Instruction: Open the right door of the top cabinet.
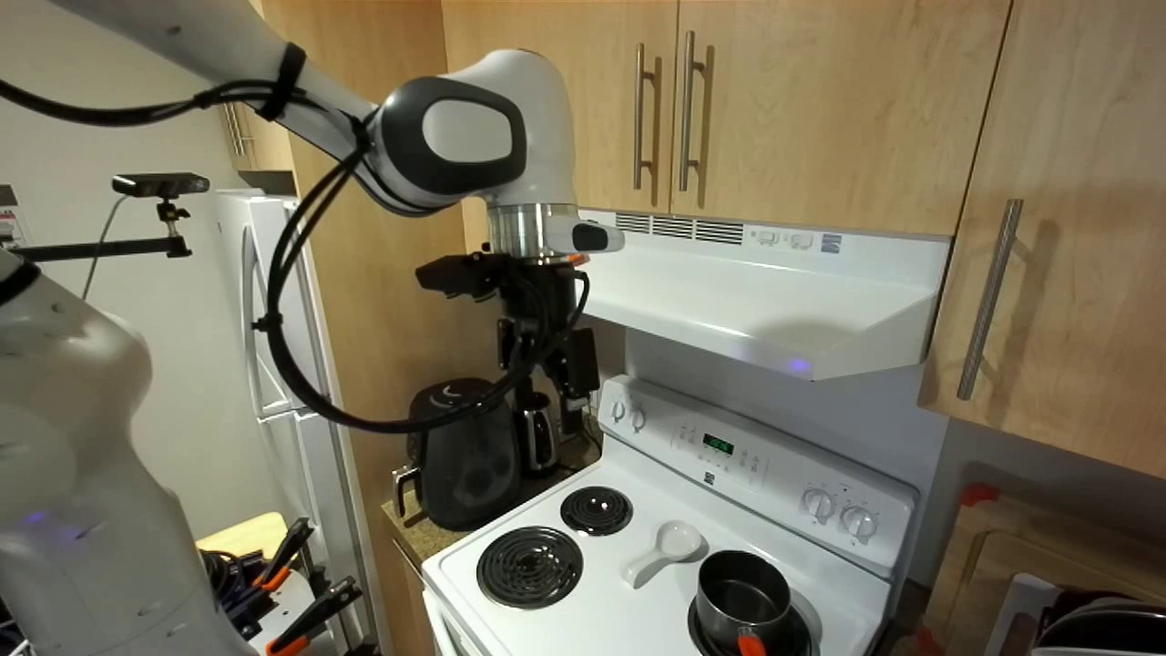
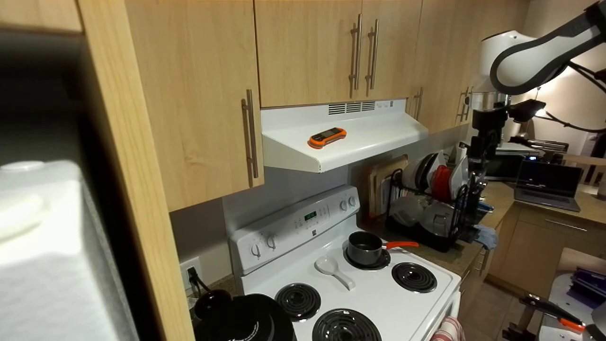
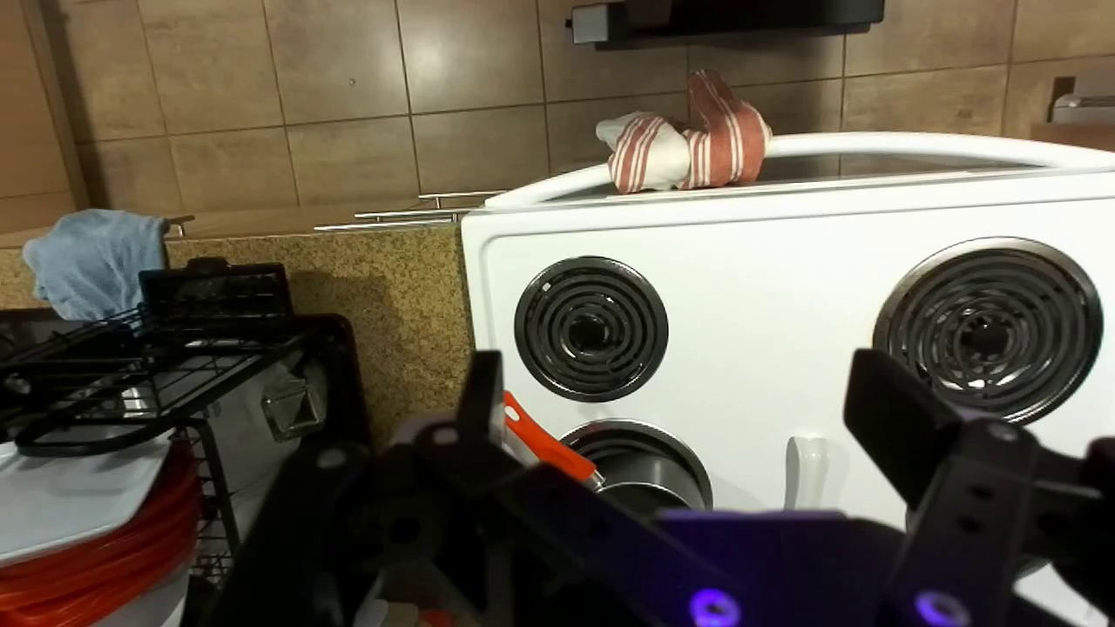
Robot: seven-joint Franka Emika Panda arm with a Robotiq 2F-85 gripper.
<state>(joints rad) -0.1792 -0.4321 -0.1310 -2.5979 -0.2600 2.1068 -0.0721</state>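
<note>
The top cabinet point(image 1: 601, 91) hangs above the range hood, with both flat light-wood doors shut. Its right door point(image 1: 847, 118) has a vertical metal bar handle point(image 1: 687, 109) along its left edge, beside the left leaf's handle. The right door point(image 2: 396, 52) and its handle point(image 2: 374, 54) also show in an exterior view. My gripper point(image 1: 548, 415) points down, lower than the doors and apart from them; it also shows in an exterior view point(image 2: 476, 182). In the wrist view the gripper point(image 3: 675, 366) is open with nothing between its fingers, above the stove. The doors are out of the wrist view.
The white range hood point(image 1: 756, 292) juts out under the cabinet, with an orange device point(image 2: 327, 137) on it. A longer single door point(image 1: 1084, 228) is to the right. A pot point(image 1: 742, 592) and spoon rest point(image 1: 669, 547) stand on the stove. A dish rack point(image 2: 426, 213) is beside it.
</note>
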